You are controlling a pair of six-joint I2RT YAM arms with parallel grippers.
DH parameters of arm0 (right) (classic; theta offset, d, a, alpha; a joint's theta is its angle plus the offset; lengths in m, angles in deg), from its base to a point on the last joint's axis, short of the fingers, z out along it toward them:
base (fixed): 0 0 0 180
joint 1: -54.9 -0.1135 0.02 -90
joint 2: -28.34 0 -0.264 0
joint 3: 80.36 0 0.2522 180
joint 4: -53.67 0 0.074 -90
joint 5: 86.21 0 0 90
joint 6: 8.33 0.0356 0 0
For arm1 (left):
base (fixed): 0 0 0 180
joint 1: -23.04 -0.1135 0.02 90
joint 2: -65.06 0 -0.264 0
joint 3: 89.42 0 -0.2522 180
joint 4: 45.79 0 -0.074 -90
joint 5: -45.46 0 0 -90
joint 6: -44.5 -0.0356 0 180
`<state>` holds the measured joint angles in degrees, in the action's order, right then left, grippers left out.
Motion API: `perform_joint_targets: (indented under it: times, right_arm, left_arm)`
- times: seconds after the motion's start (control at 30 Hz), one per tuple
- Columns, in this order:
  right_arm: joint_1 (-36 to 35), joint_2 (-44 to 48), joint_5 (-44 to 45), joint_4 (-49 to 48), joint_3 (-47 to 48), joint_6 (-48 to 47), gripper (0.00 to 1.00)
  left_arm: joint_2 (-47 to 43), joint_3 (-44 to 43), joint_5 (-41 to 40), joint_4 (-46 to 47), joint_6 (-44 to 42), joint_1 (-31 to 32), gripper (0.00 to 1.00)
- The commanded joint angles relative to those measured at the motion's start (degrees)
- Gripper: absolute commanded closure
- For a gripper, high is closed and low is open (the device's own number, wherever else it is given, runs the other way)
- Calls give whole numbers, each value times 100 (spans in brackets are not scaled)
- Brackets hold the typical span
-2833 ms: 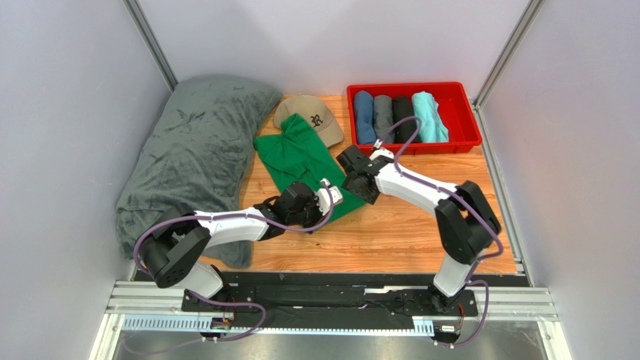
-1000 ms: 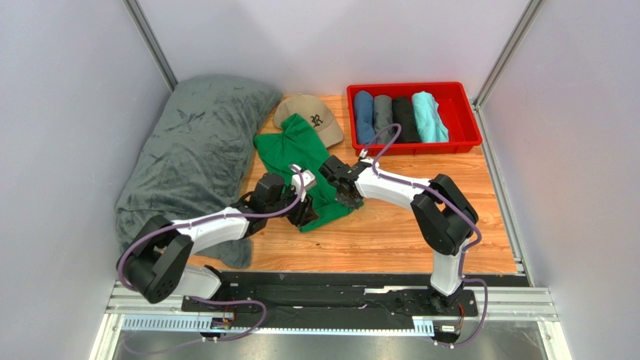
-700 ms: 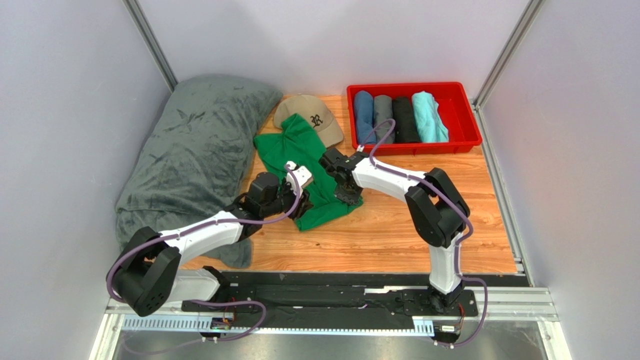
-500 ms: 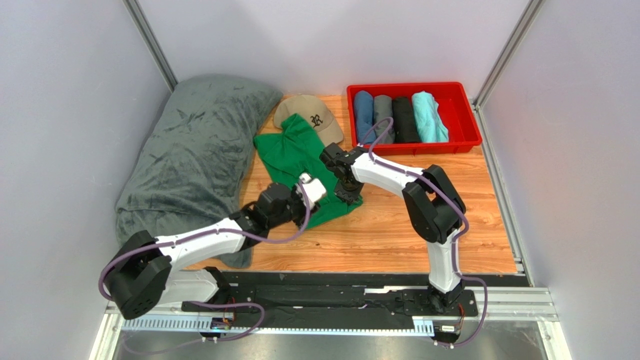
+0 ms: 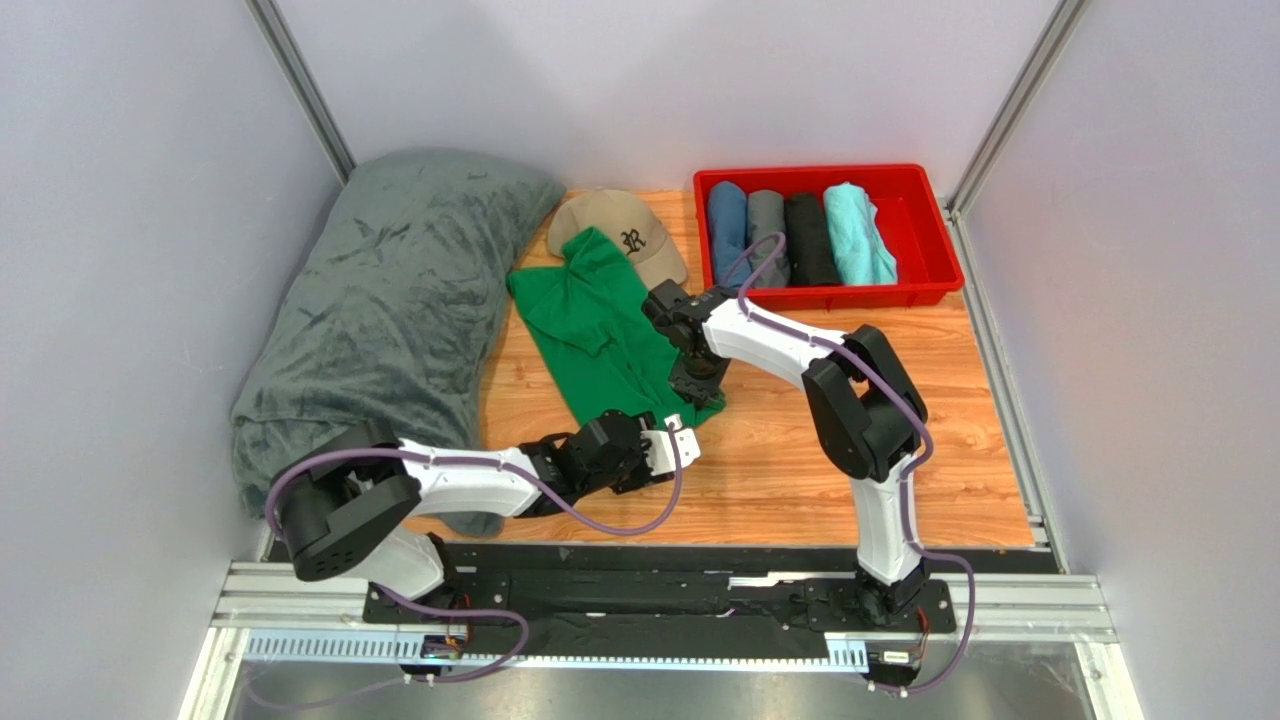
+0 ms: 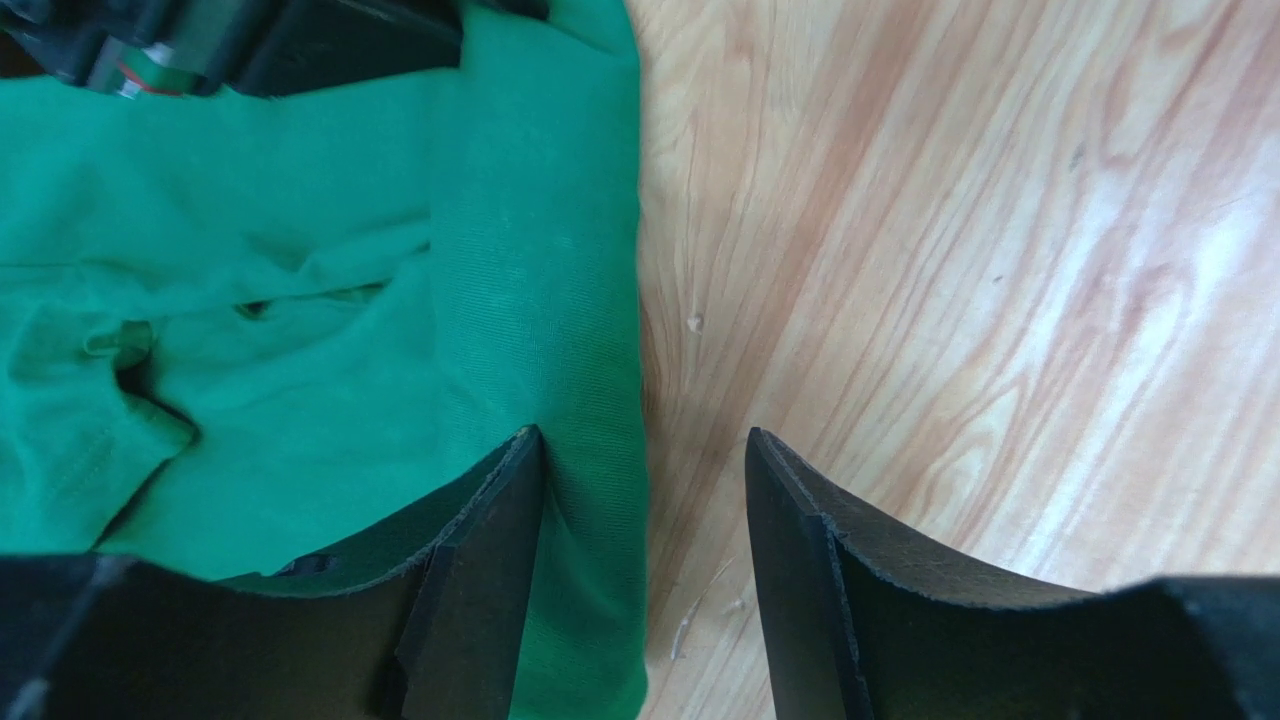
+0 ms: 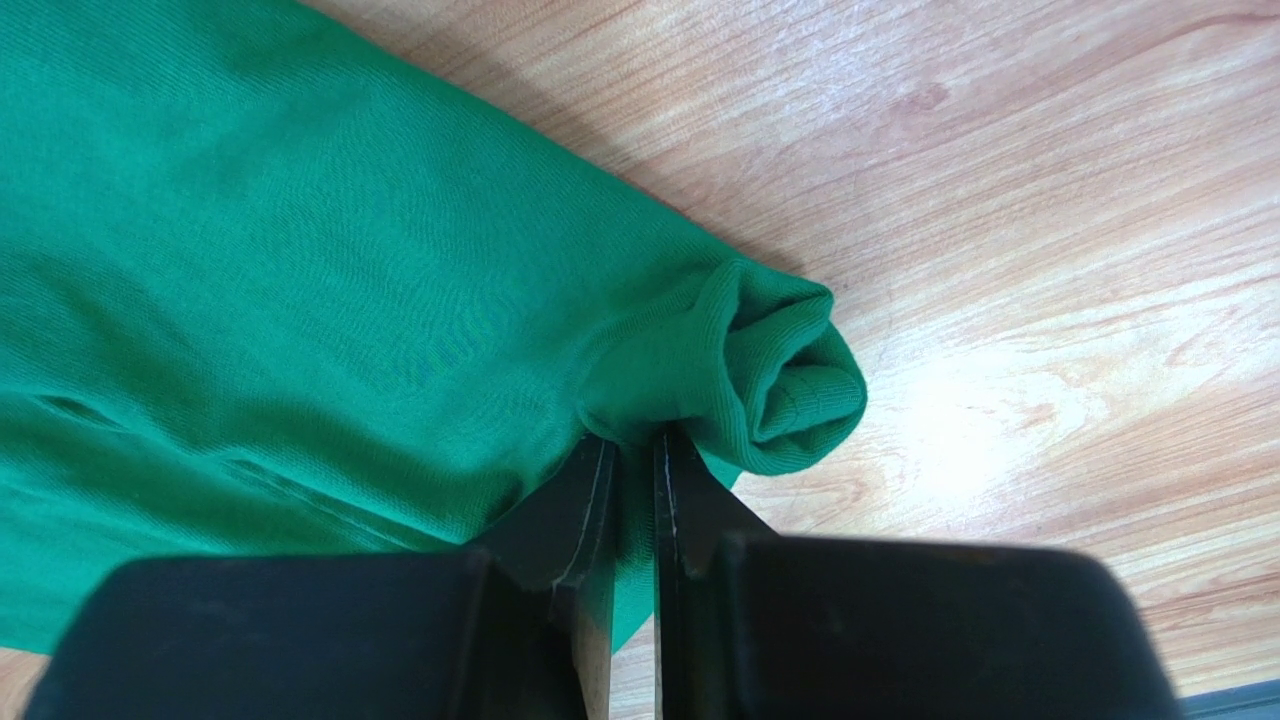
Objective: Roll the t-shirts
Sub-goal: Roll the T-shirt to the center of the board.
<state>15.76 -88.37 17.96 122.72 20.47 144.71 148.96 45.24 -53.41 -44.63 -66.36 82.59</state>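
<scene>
The green t-shirt lies flat on the wooden table with its near end turned into a small roll. My right gripper is shut on a pinch of fabric at that roll's corner, and shows in the top view too. Low over the table, my left gripper stands open at the shirt's near right edge. One of its fingers is over the cloth and the other over bare wood, holding nothing. From above, the left gripper sits just near of the shirt.
A red bin at the back right holds several rolled shirts, blue to turquoise. A tan cap lies behind the green shirt. A big dark-grey blanket covers the left side.
My left gripper let go of the shirt, opened wider and drew back toward the near edge and rightward. The right gripper came down and closed on its pinch.
</scene>
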Motion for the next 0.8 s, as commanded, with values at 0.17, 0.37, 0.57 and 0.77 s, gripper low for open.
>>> perform_joint_targets:
  times: [0.17, 0.37, 0.57, 0.77]
  right_arm:
    - [99, -397, 165, -97, -49, -91, 100]
    - [108, -371, 173, -106, -102, -100, 100]
    - [108, -178, 226, -202, -234, -82, 94]
    - [64, 489, 533, -668, -585, -187, 57]
  left_arm:
    - [539, -367, -572, 688, -182, 83, 35]
    - [795, -438, -757, 810, -76, 92, 50]
    - [690, -490, -450, 689, 170, -13, 100]
    - [67, -446, 850, 109, 837, -478, 100]
